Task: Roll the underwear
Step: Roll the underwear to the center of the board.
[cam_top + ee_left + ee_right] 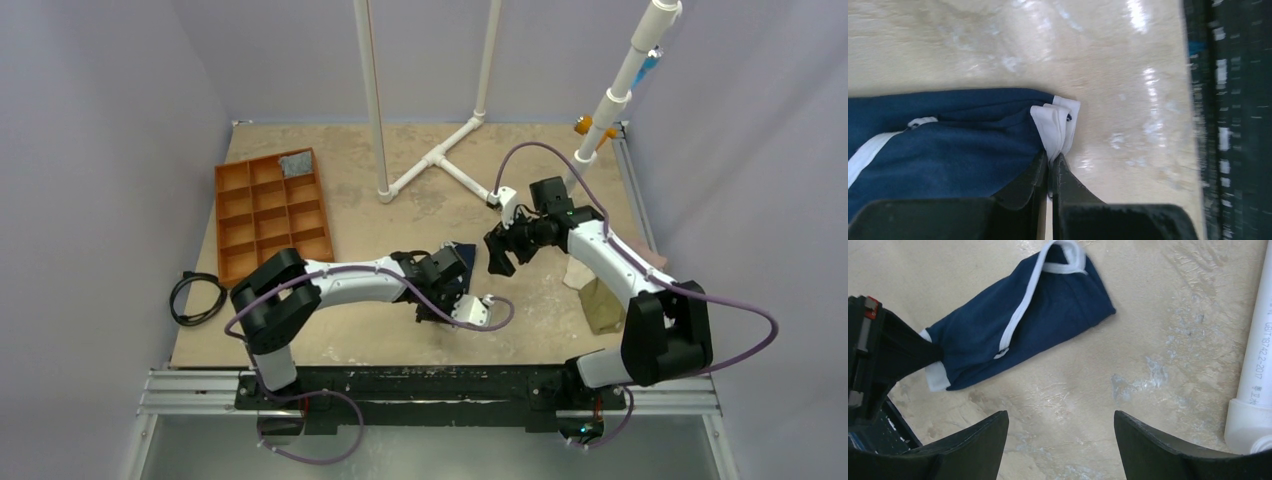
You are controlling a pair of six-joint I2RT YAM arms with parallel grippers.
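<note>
The underwear (1023, 335) is lying flat on the table (340, 335) as a folded navy strip with white trim. It is sitting on the near side of the white pipe stand (432, 160), towards the arm bases, and it is not touching the stand. Your left gripper (1050, 161) is pressing its fingers together on the white-banded end of the strip, the end lying farthest from the pipe stand, and the band is bunching up between the tips. The other end, with its looped white edge, is resting loose on the table, closer to the stand. Your right gripper (1060, 415) is hovering over bare table just beside the strip, on the near side of the stand's right-hand leg. Its fingers are standing wide apart and gripping nothing. Out to the left of the pipe stand you are seeing an orange compartment tray (222, 215) lying flat, with a grey cloth (296, 163) sitting in its far right corner compartment. A coiled black cable (195, 298) is lying further left of the stand and nearer the bases, at the table's edge. To the right of the stand a tan cloth (600, 305) is lying partly under the right arm
</note>
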